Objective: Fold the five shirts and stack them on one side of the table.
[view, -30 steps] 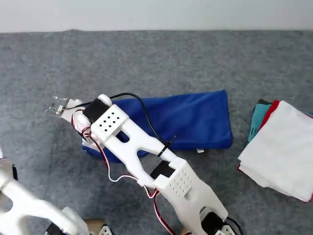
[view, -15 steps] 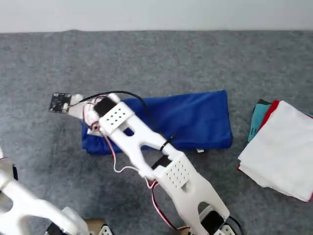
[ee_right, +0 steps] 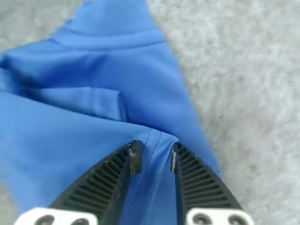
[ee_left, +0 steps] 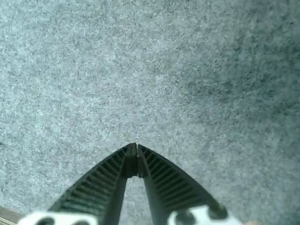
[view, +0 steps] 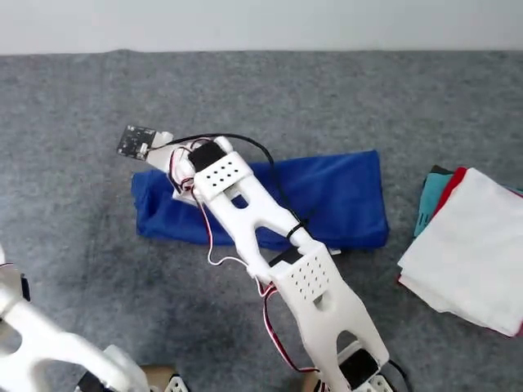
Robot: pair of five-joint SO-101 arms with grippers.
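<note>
Two ribbed jaws of the right gripper (ee_right: 154, 158) stand at a narrow gap with a raised hem of the blue shirt (ee_right: 93, 93) between them, not yet pinched. By my judgement they will close on it so that this end can be lifted and carried over for a fold.

In the high view the right arm (view: 245, 212) lies across the blue shirt (view: 335, 196), its wrist over the cloth's 9 o'clock end. The shirt lies near the middle of the table (view: 327, 90) as a long band, already narrowed lengthwise.

The left gripper (ee_left: 136, 152) is closed on nothing, tips touching, over bare grey mat. Its arm sits back at the 7 o'clock corner, probably parked out of the way.

No bin or tray takes part. The stack (view: 474, 245) at 3 o'clock does that job: a white shirt (view: 478, 233) on top, with red and teal edges showing beneath it at the side facing the blue shirt. It lies well apart from the blue shirt.
</note>
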